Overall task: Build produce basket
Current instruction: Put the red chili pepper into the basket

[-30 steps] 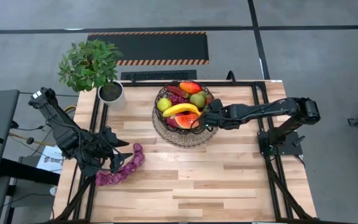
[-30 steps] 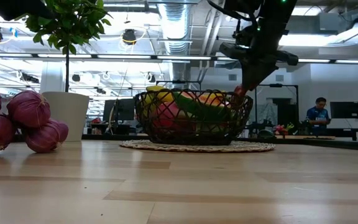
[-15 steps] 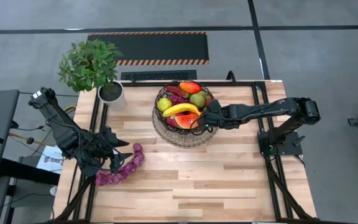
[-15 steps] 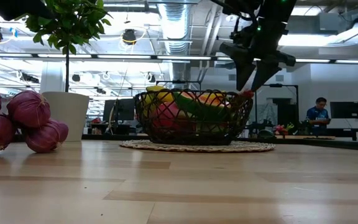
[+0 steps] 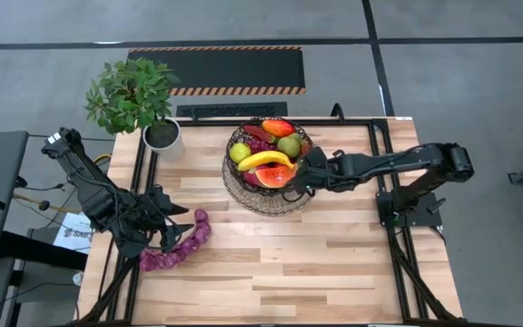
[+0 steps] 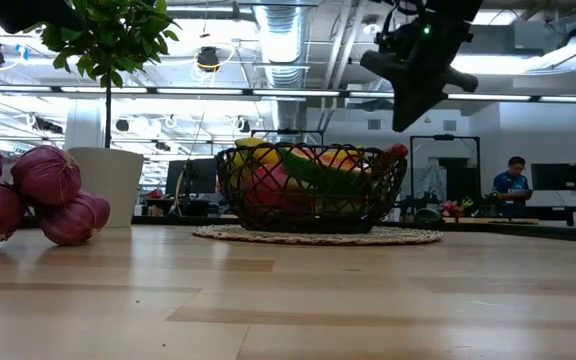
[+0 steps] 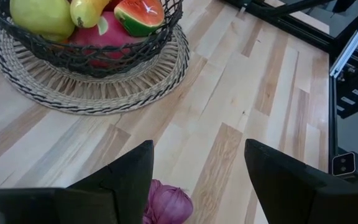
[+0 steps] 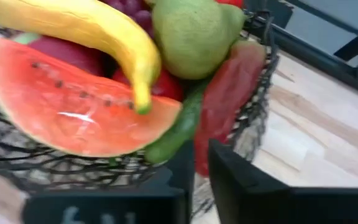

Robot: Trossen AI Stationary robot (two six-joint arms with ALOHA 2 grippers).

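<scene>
On the right tool [image 8: 194,180], pale characters, unreadable.

Wire basket [image 5: 266,193] holds produce [image 5: 265,160] (banana topmost); purple string [image 5: 178,249] apparently outside

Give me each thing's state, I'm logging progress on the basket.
Basket: upright on its wicker mat, filled with fruit.
Banana: lying on top of the pile.
Watermelon slice: in the basket, cut face up.
String of purple onions: still on the table.
Left gripper: open over the string.
Right gripper: shut, empty, at the basket's rim.
</scene>
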